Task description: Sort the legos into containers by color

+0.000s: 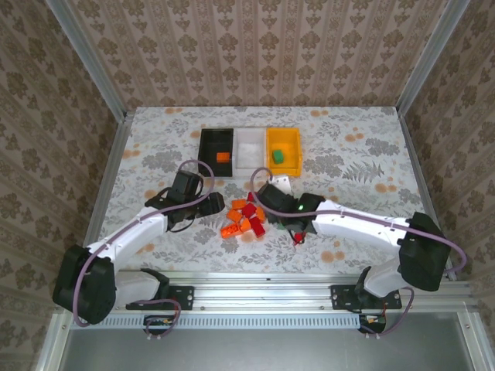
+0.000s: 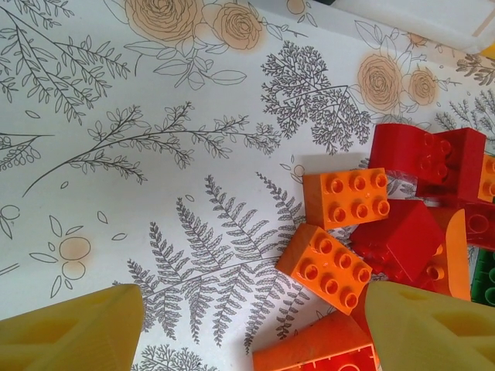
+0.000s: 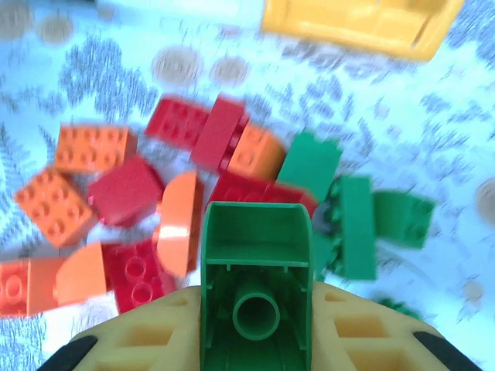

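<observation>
1. Right hand [image 3: 255, 334] clenched on a small green hard-plastic brick [image 3: 255, 255], hollow underside to the wrist camera, over the pile of red, orange and green plastic bricks [image 1: 246, 219] on the floral tabletop [image 1: 155, 147].
2. Left hand [image 2: 251, 331] released, fingers wide at the pile's edge.
3. Bricks likely light, rigid and slick; pinch the flat opposite sides, not the studs.
4. Yellow plastic bin [image 1: 283, 132] holds 1 loose green brick [image 1: 278, 157].

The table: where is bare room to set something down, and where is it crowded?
The table lies bare right of the yellow bin, left of the black bin, and behind the white bin between them. The middle is crowded: the lego pile lies in front of that row, with the left gripper and the right gripper both at it.
</observation>
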